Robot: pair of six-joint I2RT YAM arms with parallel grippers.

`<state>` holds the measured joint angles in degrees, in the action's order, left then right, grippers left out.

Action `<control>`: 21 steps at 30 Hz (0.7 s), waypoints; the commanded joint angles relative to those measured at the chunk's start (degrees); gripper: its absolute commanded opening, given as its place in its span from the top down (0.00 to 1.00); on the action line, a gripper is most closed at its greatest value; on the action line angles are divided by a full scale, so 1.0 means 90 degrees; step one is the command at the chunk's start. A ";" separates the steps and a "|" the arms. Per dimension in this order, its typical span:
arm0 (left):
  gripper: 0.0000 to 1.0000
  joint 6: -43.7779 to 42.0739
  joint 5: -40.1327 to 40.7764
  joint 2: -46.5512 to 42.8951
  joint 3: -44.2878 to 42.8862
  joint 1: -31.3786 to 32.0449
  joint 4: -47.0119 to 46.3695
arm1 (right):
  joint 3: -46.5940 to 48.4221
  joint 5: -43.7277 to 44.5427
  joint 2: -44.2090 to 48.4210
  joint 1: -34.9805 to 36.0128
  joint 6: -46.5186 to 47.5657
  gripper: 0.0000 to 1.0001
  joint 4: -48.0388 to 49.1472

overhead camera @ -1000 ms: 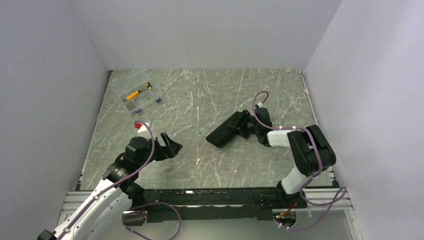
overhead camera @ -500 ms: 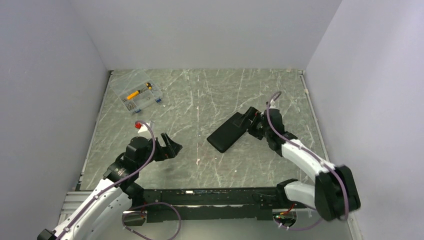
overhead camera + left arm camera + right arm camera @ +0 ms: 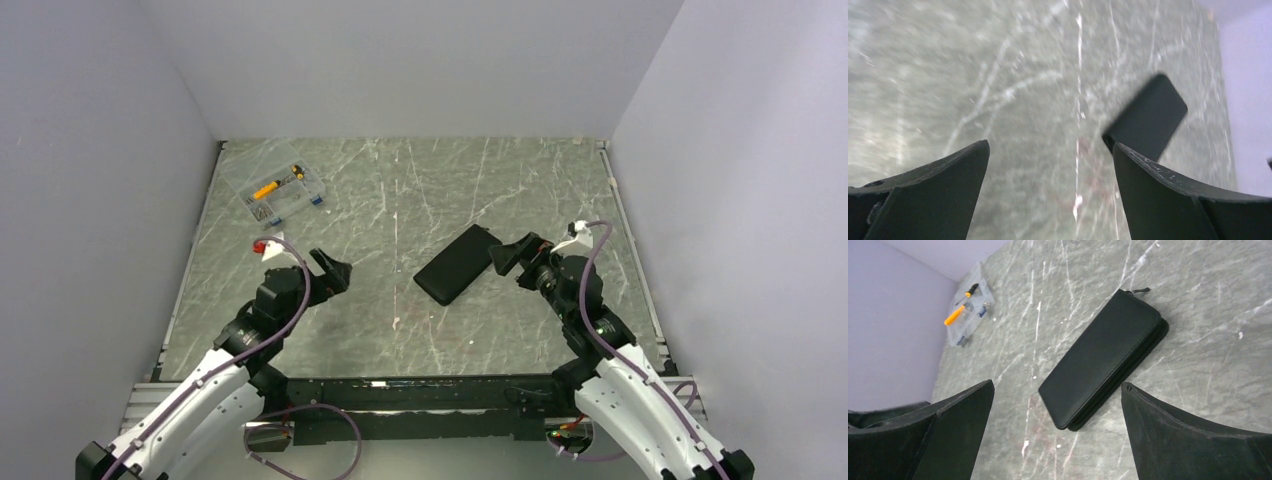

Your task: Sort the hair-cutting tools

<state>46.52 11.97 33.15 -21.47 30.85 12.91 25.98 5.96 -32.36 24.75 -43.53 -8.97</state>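
My right gripper (image 3: 507, 257), fingers spread and empty, sits just right of the slanting black case (image 3: 455, 264). My left gripper (image 3: 335, 270), equally spread, lies farther off.

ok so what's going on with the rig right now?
Neither arm holds anything. The left gripper and right gripper are both open, hovering on either side of a closed black zip case that lies flat on the table, touched by neither. A clear parts box sits near the far left corner. No scissors or comb show in any view, so no sorting is visible yet.
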 commanded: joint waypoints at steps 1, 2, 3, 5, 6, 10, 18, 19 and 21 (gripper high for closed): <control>0.01 -0.0477 0.2315 0.0174 0.0261 -0.0010 -0.1136 | 0.0348 0.0083 -0.0508 0.0023 0.0680 0.00 0.0272; 0.00 -0.1012 0.2507 0.0294 0.0306 -0.0044 -0.1554 | 0.0435 0.0068 -0.0641 0.0032 0.0715 0.00 0.0263; 0.01 -0.1603 0.2661 0.0495 0.0273 -0.0072 -0.1926 | 0.0483 0.0041 -0.0755 0.0029 0.0710 0.00 0.0294; 0.00 -0.2293 0.3009 0.0995 -0.0071 -0.0156 -0.2158 | 0.0524 -0.0078 -0.0876 0.0027 0.0630 0.00 0.0465; 0.01 -0.2240 0.3344 0.1299 -0.0340 -0.0252 -0.1922 | 0.0536 -0.0177 -0.0887 0.0027 0.0606 0.00 0.0575; 0.01 -0.2758 0.3189 0.2208 -0.0776 -0.1088 -0.1883 | 0.0433 -0.0120 -0.0631 0.0023 0.0596 0.00 0.0808; 0.01 -0.3788 0.2598 0.3439 -0.0868 -0.2167 -0.3103 | -0.0149 0.0104 -0.0455 0.0013 0.0579 0.00 0.1365; 0.01 -0.4230 0.2312 0.3476 -0.0739 -0.2217 -0.3613 | -0.0106 0.0093 -0.0494 0.0013 0.0657 0.00 0.1282; 0.01 -0.4995 0.2054 0.3612 -0.0412 -0.2258 -0.4685 | -0.0023 0.0130 -0.0552 0.0015 0.0828 0.00 0.1135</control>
<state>15.70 36.58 64.71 -26.96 11.77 -10.55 25.32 6.07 -36.32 24.80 -38.96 -0.54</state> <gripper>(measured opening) 0.994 0.997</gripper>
